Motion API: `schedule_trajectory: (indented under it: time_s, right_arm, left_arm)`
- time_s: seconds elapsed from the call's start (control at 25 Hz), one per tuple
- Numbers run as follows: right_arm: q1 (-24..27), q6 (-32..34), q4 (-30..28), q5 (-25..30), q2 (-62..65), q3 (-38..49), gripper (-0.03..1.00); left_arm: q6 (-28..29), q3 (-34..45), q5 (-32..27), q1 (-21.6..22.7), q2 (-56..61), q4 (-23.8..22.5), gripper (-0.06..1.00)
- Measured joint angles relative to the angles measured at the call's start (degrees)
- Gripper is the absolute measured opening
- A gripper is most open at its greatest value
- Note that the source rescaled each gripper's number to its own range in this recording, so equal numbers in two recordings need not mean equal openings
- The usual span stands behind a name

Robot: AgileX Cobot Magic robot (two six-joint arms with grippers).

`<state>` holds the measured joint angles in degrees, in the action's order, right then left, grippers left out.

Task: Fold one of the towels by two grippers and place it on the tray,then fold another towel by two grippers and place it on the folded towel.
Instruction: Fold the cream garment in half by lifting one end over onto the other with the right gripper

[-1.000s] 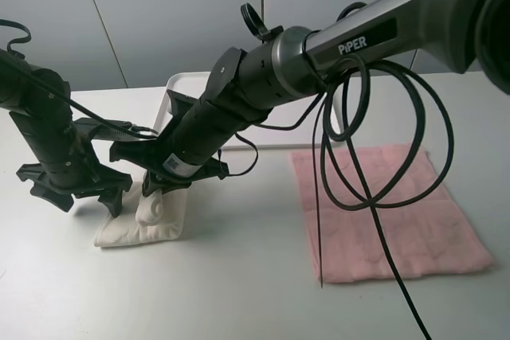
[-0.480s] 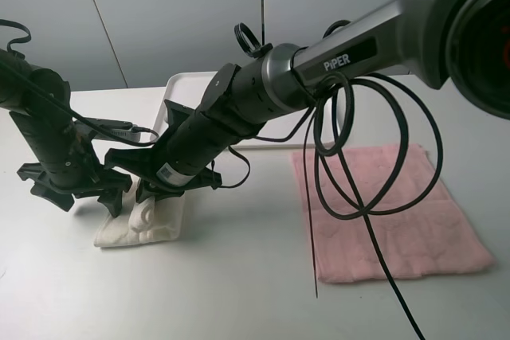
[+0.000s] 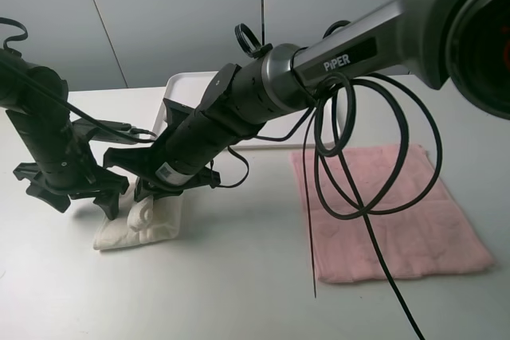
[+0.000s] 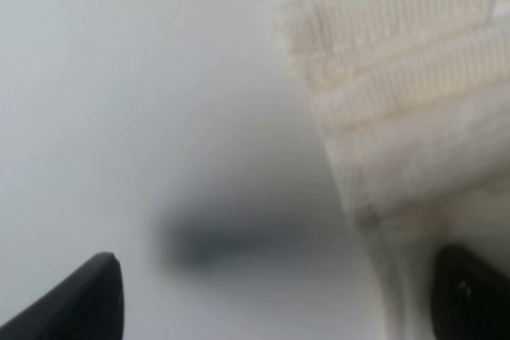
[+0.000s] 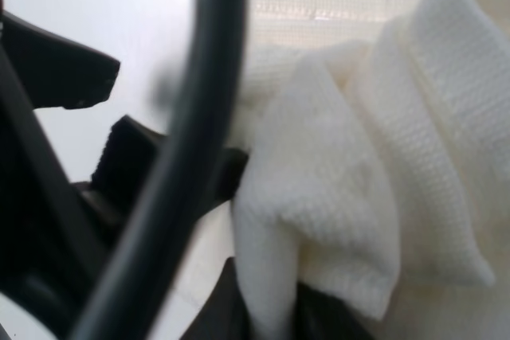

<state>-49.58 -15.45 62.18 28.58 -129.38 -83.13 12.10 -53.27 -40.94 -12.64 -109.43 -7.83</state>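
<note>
A white towel (image 3: 142, 222) lies bunched and partly folded on the table at the left. My right gripper (image 3: 150, 197) reaches across to it and is shut on a raised fold of the white towel (image 5: 351, 173); the pinch sits at the frame's lower edge (image 5: 267, 312). My left gripper (image 3: 106, 199) is at the towel's left edge, low over the table. In the left wrist view it (image 4: 279, 300) is open, with one fingertip (image 4: 89, 296) over bare table and the other over the towel (image 4: 414, 93). A pink towel (image 3: 390, 212) lies flat at the right. The white tray (image 3: 188, 80) stands behind, mostly hidden by the right arm.
Black cables (image 3: 351, 157) hang in loops from the right arm over the pink towel's left part. A cable (image 5: 191, 117) also crosses the right wrist view. The grey table (image 3: 239, 276) extends toward the front.
The right arm has shifted left and lower with the white fold in its grip, bunching the towel narrower. The left gripper has edged slightly left.
</note>
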Motion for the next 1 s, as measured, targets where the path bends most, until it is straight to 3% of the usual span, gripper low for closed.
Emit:
schedule_trajectory:
  time_s: [0.8,0.88,1.0]
  right_arm:
    - [0.0,-0.21,2.46,-1.06,0.0,0.0,0.07]
    - [0.0,-1.36,4.95,-1.32,0.0,0.0,0.14]
    - [0.0,-7.37,12.66,-1.44,0.0,0.0,0.4]
  left_arm:
    - [-5.69,-12.13,-15.79,0.0,5.9,-0.13,0.99]
    - [-6.98,-13.75,-17.46,0.0,6.12,0.94,0.99]
    - [-8.77,-14.95,-18.56,0.0,6.73,3.26,0.99]
